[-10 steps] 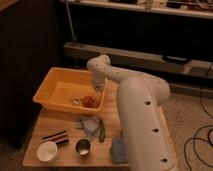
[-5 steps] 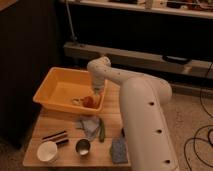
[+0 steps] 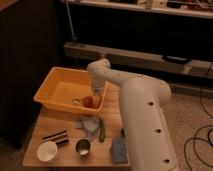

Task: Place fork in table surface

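My white arm reaches from the lower right over the table, and its wrist (image 3: 100,75) points down into the yellow bin (image 3: 55,82). The gripper (image 3: 93,98) is low inside the bin at its right front corner, next to an orange-red object (image 3: 89,102). A small pale slender thing (image 3: 76,101), apparently the fork, lies on the bin floor just left of the orange-red object. The light wooden table surface (image 3: 50,125) extends in front of the bin.
On the table in front of the bin lie dark sticks (image 3: 55,136), a white cup (image 3: 47,151), a metal cup (image 3: 82,147), a grey-blue cloth (image 3: 87,125), a green item (image 3: 101,131) and another grey cloth (image 3: 118,149). A dark shelf unit stands behind.
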Available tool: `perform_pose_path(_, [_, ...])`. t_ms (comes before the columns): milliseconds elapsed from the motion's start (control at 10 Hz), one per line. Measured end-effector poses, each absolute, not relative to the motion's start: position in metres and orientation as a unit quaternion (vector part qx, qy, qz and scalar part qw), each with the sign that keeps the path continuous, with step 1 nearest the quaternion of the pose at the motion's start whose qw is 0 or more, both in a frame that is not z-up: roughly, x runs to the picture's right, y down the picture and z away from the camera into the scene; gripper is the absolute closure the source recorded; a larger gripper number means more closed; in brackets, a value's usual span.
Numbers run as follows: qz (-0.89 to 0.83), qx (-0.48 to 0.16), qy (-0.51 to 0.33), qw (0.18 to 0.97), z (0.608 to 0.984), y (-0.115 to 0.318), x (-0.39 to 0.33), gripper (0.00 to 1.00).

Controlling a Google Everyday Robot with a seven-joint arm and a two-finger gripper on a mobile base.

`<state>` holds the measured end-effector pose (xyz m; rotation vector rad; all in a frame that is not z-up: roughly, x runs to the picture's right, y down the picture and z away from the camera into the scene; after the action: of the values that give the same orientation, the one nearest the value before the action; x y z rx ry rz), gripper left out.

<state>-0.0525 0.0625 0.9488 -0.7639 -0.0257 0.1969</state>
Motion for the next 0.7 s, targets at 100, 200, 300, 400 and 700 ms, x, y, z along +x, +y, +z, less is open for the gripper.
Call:
perform_pose_path(100, [0.092, -0.372, -0.012, 0.924, 0.9513, 0.0620, -0.0513, 0.35])
perform_pose_path(200, [0.087, -0.373, -0.010, 0.924, 0.9533, 0.0627, -0.0506, 0.35])
perform_pose_path(300, [0.084, -0.374, -0.009, 0.924, 0.9540, 0.0635, -0.0499, 0.35])
perform_pose_path(400, [0.084, -0.373, -0.009, 0.924, 0.9533, 0.0623, -0.0500, 0.35])
perform_pose_path(700, [0.085, -0.373, -0.010, 0.924, 0.9528, 0.0614, -0.0501, 0.35])
